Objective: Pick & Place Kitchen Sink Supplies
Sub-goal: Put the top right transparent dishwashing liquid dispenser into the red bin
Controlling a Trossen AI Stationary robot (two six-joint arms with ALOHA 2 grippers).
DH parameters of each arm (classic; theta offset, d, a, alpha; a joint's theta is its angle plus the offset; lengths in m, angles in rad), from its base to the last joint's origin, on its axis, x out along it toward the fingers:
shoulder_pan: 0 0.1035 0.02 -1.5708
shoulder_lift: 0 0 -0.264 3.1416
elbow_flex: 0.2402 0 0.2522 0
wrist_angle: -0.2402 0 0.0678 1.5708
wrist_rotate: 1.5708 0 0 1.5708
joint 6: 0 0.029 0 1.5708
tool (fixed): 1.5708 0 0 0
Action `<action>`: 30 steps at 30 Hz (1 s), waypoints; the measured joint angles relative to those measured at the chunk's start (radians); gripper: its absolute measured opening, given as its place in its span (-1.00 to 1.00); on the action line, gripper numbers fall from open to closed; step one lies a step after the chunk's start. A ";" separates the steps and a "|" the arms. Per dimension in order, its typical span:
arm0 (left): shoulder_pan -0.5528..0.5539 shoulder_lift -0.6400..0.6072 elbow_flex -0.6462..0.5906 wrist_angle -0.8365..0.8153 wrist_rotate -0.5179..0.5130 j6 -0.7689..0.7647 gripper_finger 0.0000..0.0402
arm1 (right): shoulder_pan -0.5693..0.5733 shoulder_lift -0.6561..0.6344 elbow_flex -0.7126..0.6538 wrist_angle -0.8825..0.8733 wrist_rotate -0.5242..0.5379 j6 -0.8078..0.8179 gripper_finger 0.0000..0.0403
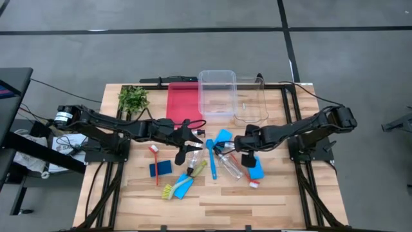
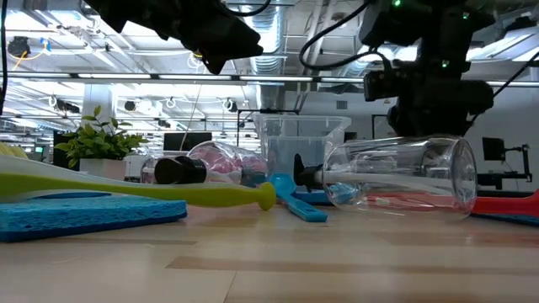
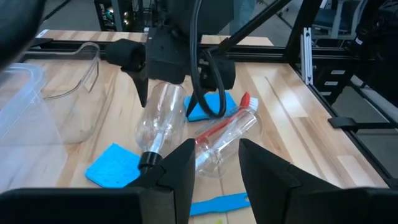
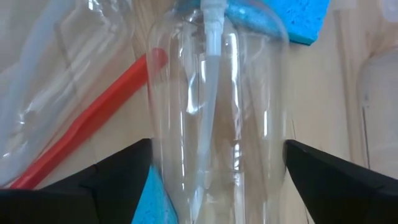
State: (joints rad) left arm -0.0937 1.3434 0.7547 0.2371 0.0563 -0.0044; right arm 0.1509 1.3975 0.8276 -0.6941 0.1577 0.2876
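Right then, your clear bottle [image 4: 217,106] lay on its side mid-table between the right gripper [image 4: 217,180]'s spread fingers, ungripped. Its cap was on; no label showed. Left gripper [image 3: 214,171] hovered half-open, empty.

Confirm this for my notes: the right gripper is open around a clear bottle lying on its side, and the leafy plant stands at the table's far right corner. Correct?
Not quite. The right gripper is indeed open around the lying clear bottle, but the leafy plant stands at the table's far left corner, as the high view shows.
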 joint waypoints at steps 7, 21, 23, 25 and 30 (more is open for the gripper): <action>0.000 0.000 0.000 -0.010 0.000 0.000 -0.38 | -0.001 0.002 -0.002 -0.001 -0.012 0.001 0.85; 0.000 0.000 0.000 -0.013 0.000 0.000 -0.38 | 0.000 -0.002 -0.001 -0.001 -0.011 0.010 0.62; 0.000 0.000 0.000 -0.016 0.000 0.000 -0.38 | 0.000 -0.002 0.000 -0.002 -0.027 0.010 0.58; 0.000 0.000 0.000 -0.020 0.000 0.000 -0.38 | 0.000 -0.002 0.000 -0.004 -0.040 0.010 0.57; 0.000 0.000 0.000 -0.020 0.000 0.000 -0.38 | 0.000 -0.003 0.000 -0.008 -0.079 0.010 0.62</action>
State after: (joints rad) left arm -0.0937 1.3434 0.7544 0.2173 0.0566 -0.0048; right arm 0.1505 1.3941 0.8280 -0.7025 0.0784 0.2978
